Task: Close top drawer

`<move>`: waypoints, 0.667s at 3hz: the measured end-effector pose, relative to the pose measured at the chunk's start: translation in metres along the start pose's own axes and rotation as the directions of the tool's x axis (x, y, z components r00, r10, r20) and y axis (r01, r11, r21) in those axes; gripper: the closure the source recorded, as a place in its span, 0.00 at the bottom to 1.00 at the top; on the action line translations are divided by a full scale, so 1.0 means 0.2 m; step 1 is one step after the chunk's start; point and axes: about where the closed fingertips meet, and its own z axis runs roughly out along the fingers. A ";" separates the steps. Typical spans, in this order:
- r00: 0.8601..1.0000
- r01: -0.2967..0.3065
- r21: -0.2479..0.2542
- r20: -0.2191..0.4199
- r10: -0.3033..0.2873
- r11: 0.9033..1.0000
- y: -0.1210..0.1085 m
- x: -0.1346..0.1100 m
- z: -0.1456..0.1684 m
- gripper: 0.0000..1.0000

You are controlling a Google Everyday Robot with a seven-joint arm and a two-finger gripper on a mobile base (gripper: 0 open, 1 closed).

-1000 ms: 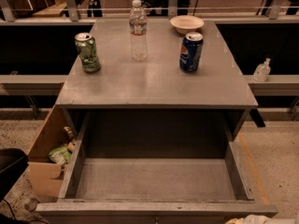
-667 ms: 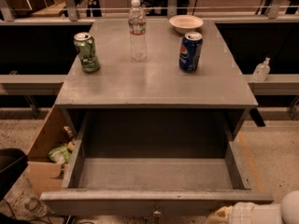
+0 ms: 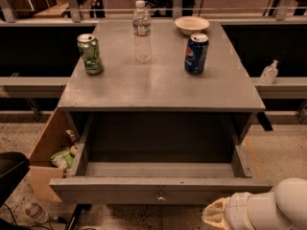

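Note:
The top drawer [image 3: 160,189] is a wide grey wooden drawer with a small round metal knob [image 3: 160,196]. It stands pulled out from the grey cabinet [image 3: 163,87], and its deep empty box shows from above. My gripper [image 3: 215,215] comes in at the bottom right on a white arm [image 3: 273,210]. Its beige end sits just below and in front of the right part of the drawer front.
On the cabinet top stand a green can [image 3: 90,54], a clear water bottle [image 3: 142,31], a blue can [image 3: 196,53] and a white bowl [image 3: 192,24]. An open cardboard box [image 3: 48,152] with rubbish stands to the left. A dark object [image 3: 10,176] is at the lower left.
The drawer has slid partway into the cabinet, so less of its floor shows. The white arm has come further into view at the bottom right.

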 end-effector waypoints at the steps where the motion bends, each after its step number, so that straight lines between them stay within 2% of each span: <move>1: 0.999 0.034 -0.014 0.025 -0.034 0.999 -0.13 -0.13 0.07 1.00; 2: 0.999 0.038 -0.016 0.029 -0.038 0.999 -0.14 -0.14 0.08 1.00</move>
